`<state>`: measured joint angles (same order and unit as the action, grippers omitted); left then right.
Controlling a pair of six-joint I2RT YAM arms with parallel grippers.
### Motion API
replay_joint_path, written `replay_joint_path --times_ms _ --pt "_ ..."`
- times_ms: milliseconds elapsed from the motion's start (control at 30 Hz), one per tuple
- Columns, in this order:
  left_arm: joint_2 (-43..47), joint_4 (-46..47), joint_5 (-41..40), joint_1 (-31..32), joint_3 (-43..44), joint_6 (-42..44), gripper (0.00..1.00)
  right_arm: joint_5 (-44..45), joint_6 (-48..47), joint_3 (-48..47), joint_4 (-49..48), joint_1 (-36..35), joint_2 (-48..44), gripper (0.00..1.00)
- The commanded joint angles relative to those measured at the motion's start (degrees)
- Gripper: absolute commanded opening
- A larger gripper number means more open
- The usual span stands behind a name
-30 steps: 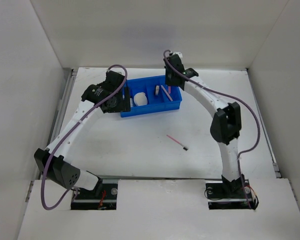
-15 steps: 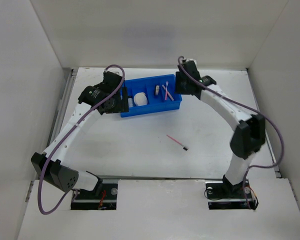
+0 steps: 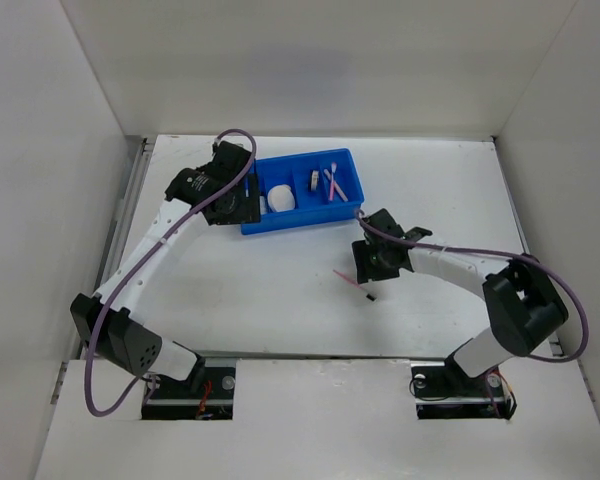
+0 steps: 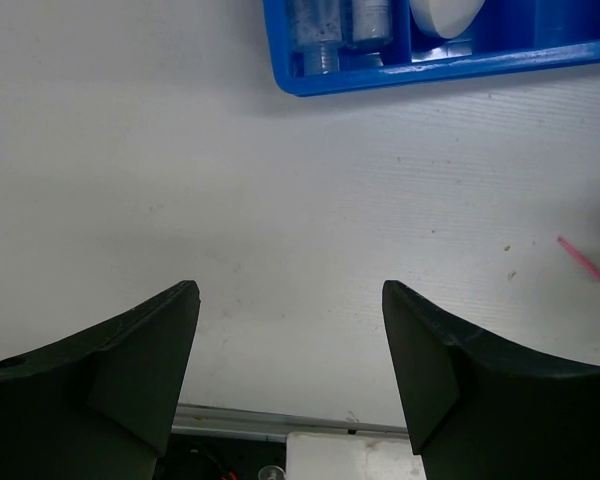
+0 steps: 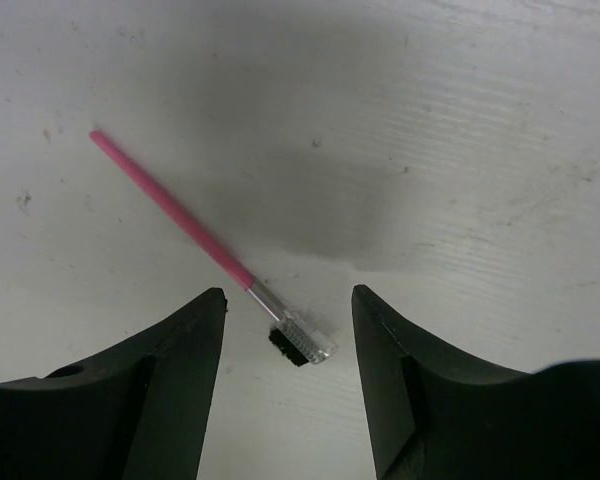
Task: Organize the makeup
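A pink thin tool [image 5: 180, 218] with a clear comb head lies on the white table; it also shows in the top view [image 3: 344, 276]. My right gripper [image 5: 288, 300] is open just above it, with the comb head between the fingers [image 5: 170, 370]; the gripper also shows in the top view [image 3: 368, 268]. The blue tray [image 3: 300, 222] holds a cream round puff [image 3: 280, 198] and two pink tools [image 3: 332, 183]. My left gripper [image 4: 290, 290] is open and empty near the tray's left end [image 3: 238, 208]. Two clear vials [image 4: 340, 25] lie in the tray's end compartment.
White walls enclose the table on three sides. A metal rail [image 3: 130, 215] runs along the left edge. The tray's front wall [image 4: 430, 75] and the puff [image 4: 445, 12] show at the top of the left wrist view.
My right arm has swung from over the tray's right compartment down to the table, over the loose pink tool. The left arm has barely moved.
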<state>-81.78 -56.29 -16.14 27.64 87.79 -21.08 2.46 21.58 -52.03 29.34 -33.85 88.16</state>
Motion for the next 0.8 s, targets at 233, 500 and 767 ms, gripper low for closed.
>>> replay_joint_path --times_ms 233,500,767 --pt "0.7 0.5 0.4 0.2 2.7 -0.5 0.7 -3.0 2.4 -1.1 -9.7 -3.4 4.7 0.58" --pt "0.7 0.5 0.4 0.2 2.7 -0.5 0.7 7.3 7.4 -3.3 -4.7 -10.6 11.4 0.36" --pt "0.7 0.5 0.4 0.2 2.1 0.1 0.7 10.1 14.9 -6.8 -0.9 -11.7 14.2 0.03"
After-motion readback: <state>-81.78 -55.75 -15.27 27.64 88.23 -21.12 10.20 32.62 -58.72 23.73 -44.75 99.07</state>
